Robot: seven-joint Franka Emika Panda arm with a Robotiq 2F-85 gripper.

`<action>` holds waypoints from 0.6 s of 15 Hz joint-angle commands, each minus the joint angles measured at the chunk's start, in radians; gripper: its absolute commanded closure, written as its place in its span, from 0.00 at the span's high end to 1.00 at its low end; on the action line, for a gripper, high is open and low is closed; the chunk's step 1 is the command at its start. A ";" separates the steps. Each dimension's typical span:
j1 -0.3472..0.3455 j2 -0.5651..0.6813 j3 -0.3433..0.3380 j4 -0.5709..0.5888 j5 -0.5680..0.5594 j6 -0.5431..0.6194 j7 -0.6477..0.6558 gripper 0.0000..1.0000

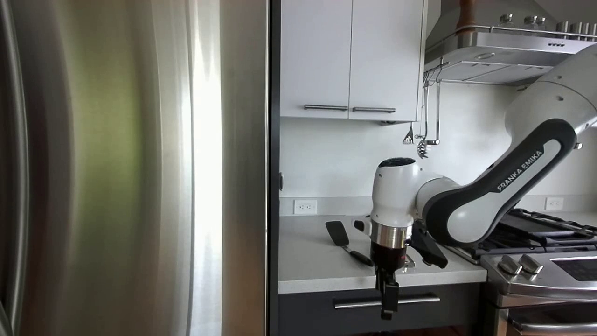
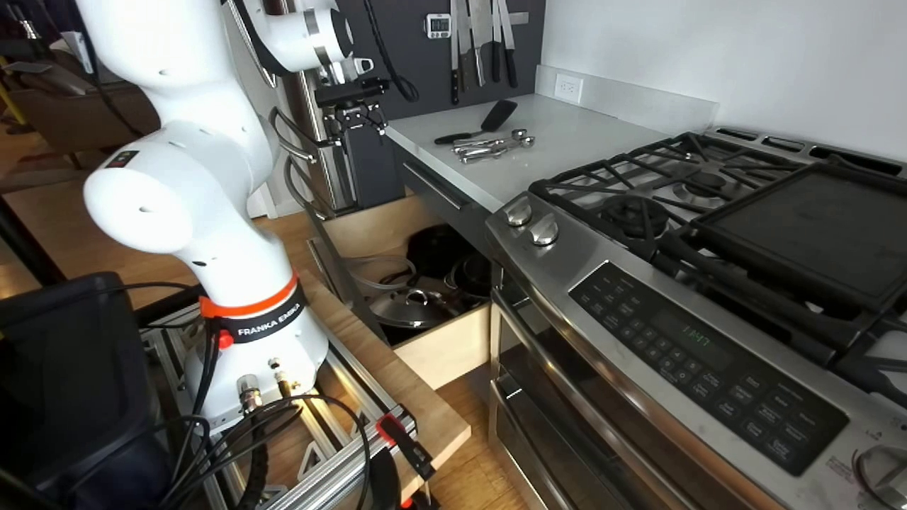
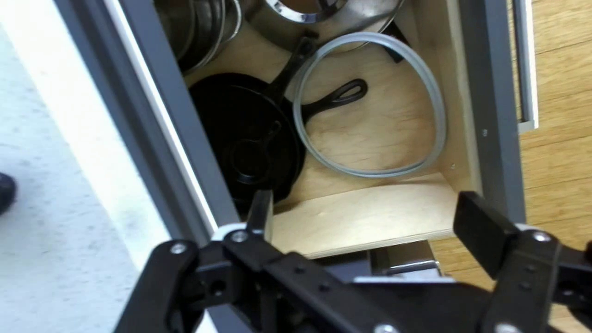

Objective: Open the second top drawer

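The second top drawer is the dark grey front (image 1: 308, 310) just under the counter, and it is shut. Its slim silver handle (image 1: 422, 299) runs across it; the handle also shows in an exterior view (image 2: 434, 185), and the drawer front shows beside it (image 2: 471, 216). In the wrist view the handle is a thin silver line (image 3: 155, 99) at the left. My gripper (image 3: 370, 212) is open, with nothing between its fingers, pointing down. In an exterior view the gripper (image 1: 390, 303) overlaps the handle's middle. In an exterior view the gripper (image 2: 363, 131) hangs off the counter's front, apart from the handle.
Below, a deep drawer (image 2: 443, 347) stands open with black pans (image 3: 249, 138), a lid (image 2: 411, 309) and a clear ring (image 3: 437, 111). A spatula (image 1: 337, 233) lies on the counter (image 1: 308, 261). The stove (image 2: 673, 354) and the steel fridge (image 1: 140, 186) flank the drawers.
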 commanded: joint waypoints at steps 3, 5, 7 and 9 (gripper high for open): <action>-0.186 -0.060 0.123 0.062 0.007 -0.032 0.180 1.00; -0.229 -0.004 0.142 0.067 -0.005 -0.010 0.221 1.00; -0.189 -0.046 0.105 0.065 -0.001 -0.002 0.174 1.00; -0.188 -0.043 0.103 0.066 -0.001 -0.002 0.172 1.00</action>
